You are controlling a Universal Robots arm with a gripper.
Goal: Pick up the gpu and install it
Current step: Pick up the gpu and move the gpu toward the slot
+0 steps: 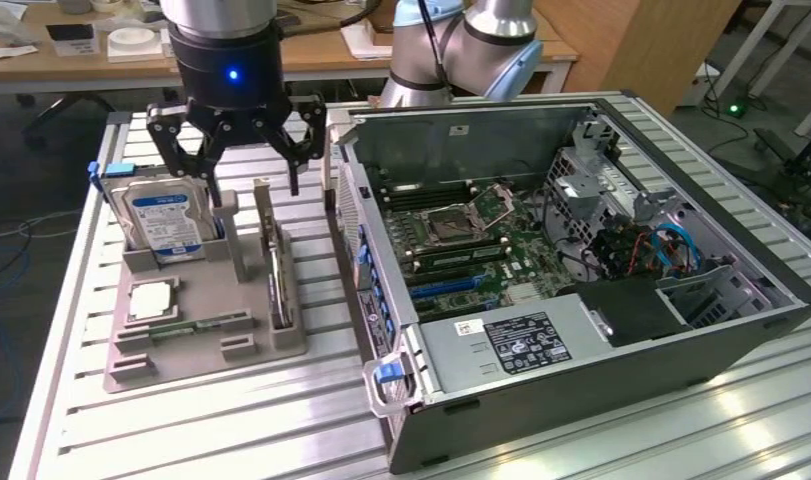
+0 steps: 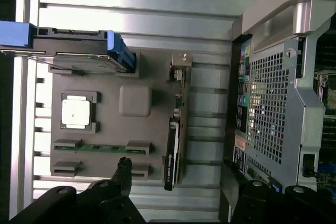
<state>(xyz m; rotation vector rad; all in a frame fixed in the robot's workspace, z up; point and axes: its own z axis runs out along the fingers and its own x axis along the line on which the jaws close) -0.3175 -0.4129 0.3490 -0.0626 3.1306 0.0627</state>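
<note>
Closest in on the exterior view is the slatted metal table (image 1: 218, 430), and on it the open case (image 1: 619, 375) lying on its side towards the exterior view's right. The power supply (image 1: 519, 340) sits at the near end, with the motherboard (image 1: 472, 240) exposed beyond it.

Just beside the case, on the exterior view's left, is the grey tray (image 1: 178, 360). At its near end lie the memory stick (image 1: 192, 325), flat in its slot, and a chip (image 1: 152, 300) in its square pocket.

Now the gpu (image 1: 274, 270)! It stands on edge in the long slot on the side of the tray nearest the case. It is seated and upright, with nothing gripping it. In the wrist view the gpu (image 2: 175, 129) runs as a thin dark strip, its pale bracket (image 2: 181, 64) at the end away from the fingers.

Further back, the hard drive (image 1: 165, 220) stands upright in its holder, blue label facing out.

Above the tray's far end hangs the gripper (image 1: 256, 195), spread wide and empty. One finger is over by the hard drive and the other is near the far end of the gpu. The wrist view puts the card between the two fingers (image 2: 123, 174), and I see no contact with it.

Behind all that are a second arm (image 1: 465, 40) and a wooden desk (image 1: 312, 55).
</note>
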